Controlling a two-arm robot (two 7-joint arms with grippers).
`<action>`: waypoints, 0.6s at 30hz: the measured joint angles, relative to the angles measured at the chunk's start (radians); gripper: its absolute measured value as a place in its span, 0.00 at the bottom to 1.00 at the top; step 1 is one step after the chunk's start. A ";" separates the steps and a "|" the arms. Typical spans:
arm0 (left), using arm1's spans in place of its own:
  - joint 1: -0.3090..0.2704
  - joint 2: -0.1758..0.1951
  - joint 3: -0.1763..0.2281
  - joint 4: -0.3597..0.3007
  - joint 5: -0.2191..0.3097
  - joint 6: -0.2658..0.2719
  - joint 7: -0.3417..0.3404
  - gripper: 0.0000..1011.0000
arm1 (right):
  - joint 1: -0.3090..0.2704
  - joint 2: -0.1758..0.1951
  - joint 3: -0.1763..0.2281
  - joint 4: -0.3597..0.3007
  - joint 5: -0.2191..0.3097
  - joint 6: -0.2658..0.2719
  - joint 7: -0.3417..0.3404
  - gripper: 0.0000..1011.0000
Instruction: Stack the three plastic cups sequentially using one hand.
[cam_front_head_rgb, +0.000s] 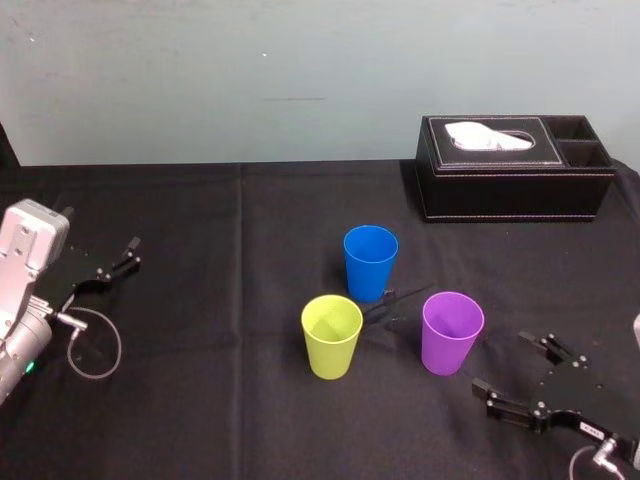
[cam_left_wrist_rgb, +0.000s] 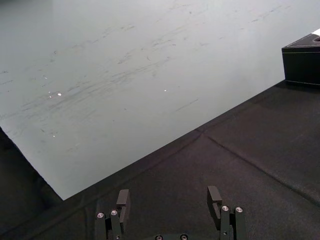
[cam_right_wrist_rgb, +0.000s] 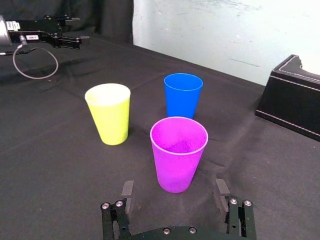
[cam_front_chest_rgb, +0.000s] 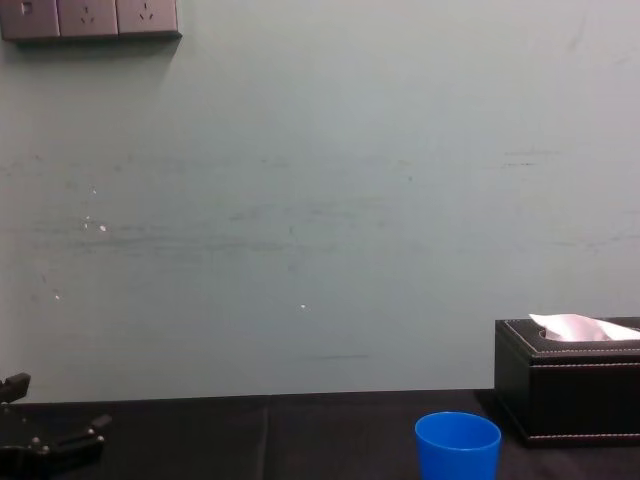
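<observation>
Three plastic cups stand upright, mouths up, on a black tablecloth (cam_front_head_rgb: 220, 300), apart from one another in a loose triangle near the middle of the table. The blue cup (cam_front_head_rgb: 370, 262) is farthest from the robot, the yellow-green cup (cam_front_head_rgb: 331, 336) sits nearer and to the left, and the purple cup (cam_front_head_rgb: 452, 332) nearer and to the right. In the head view and the right wrist view their insides show smooth and empty, and none is nested in another. The right gripper (cam_front_head_rgb: 503, 364) hangs low over the cloth just to the near right of the purple cup, not touching it. Its jaws are spread wide and point toward that cup, with nothing between them. In the right wrist view the purple cup stands just ahead of the two fingertips (cam_right_wrist_rgb: 128, 188), with the yellow-green and blue cups beyond it. The left gripper (cam_front_head_rgb: 130, 254) is well apart at the table's left edge, its jaws also apart and holding nothing, aimed across bare cloth toward the pale wall (cam_left_wrist_rgb: 125, 75). At the far right of the table stands a black stitched tissue box (cam_front_head_rgb: 515, 190) with a white tissue (cam_front_head_rgb: 487, 136) poking from its top slot. The two small side compartments (cam_front_head_rgb: 583, 140) at its right end are too dark to tell what they hold.
</observation>
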 joint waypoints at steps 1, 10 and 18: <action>0.000 0.000 0.000 0.000 0.000 0.000 0.000 1.00 | 0.000 0.000 0.000 0.000 0.000 0.000 0.000 0.99; 0.000 0.000 0.000 0.000 0.000 0.000 0.000 1.00 | 0.048 -0.030 -0.021 0.026 -0.019 0.016 0.003 0.99; 0.000 0.000 0.000 0.000 0.000 0.000 0.000 1.00 | 0.083 -0.050 -0.041 0.050 -0.028 0.030 0.005 0.99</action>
